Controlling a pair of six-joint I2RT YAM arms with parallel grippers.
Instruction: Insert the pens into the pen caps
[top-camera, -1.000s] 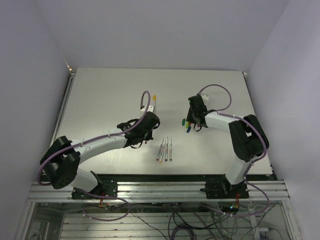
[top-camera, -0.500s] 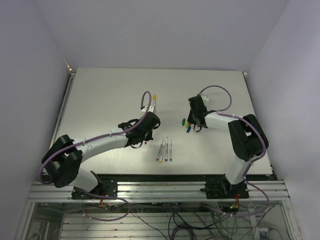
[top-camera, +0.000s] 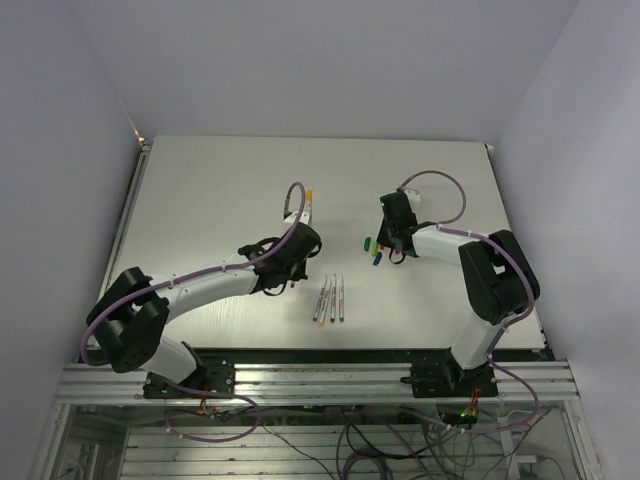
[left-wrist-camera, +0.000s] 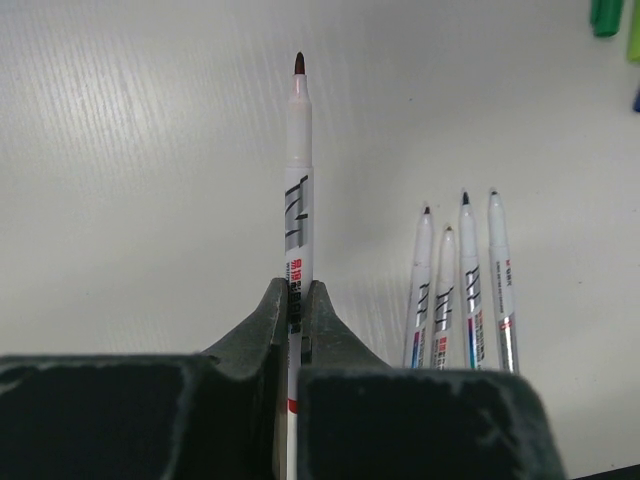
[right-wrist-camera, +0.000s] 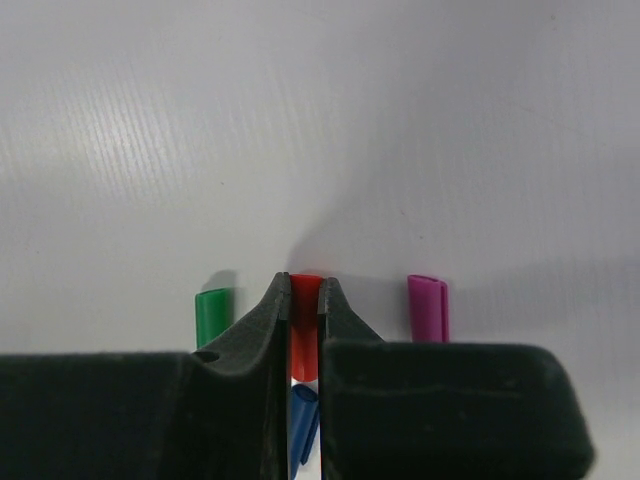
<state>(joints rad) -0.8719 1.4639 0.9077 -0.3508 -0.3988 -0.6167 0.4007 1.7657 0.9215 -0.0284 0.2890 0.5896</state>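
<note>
My left gripper (left-wrist-camera: 297, 290) is shut on a white pen (left-wrist-camera: 298, 180) with a dark red tip, which points straight ahead above the table. Several more pens (left-wrist-camera: 460, 290) lie side by side to its right, also seen from above as pens (top-camera: 330, 297) beside the left gripper (top-camera: 288, 275). My right gripper (right-wrist-camera: 303, 295) is shut on a red pen cap (right-wrist-camera: 305, 325) at table level. A green cap (right-wrist-camera: 212, 315) lies to its left, a magenta cap (right-wrist-camera: 428, 308) to its right and a blue cap (right-wrist-camera: 303, 425) under the fingers. From above, the right gripper (top-camera: 388, 248) covers the red cap.
A green cap (top-camera: 367, 242) and a blue cap (top-camera: 377, 259) lie just left of the right gripper. Purple cables loop over both wrists. The white table (top-camera: 220, 190) ends in a metal rail along its left edge and at the near edge by the arm bases.
The right gripper's jaws have come together on the red cap. The left arm has shifted only slightly, still holding its pen.
</note>
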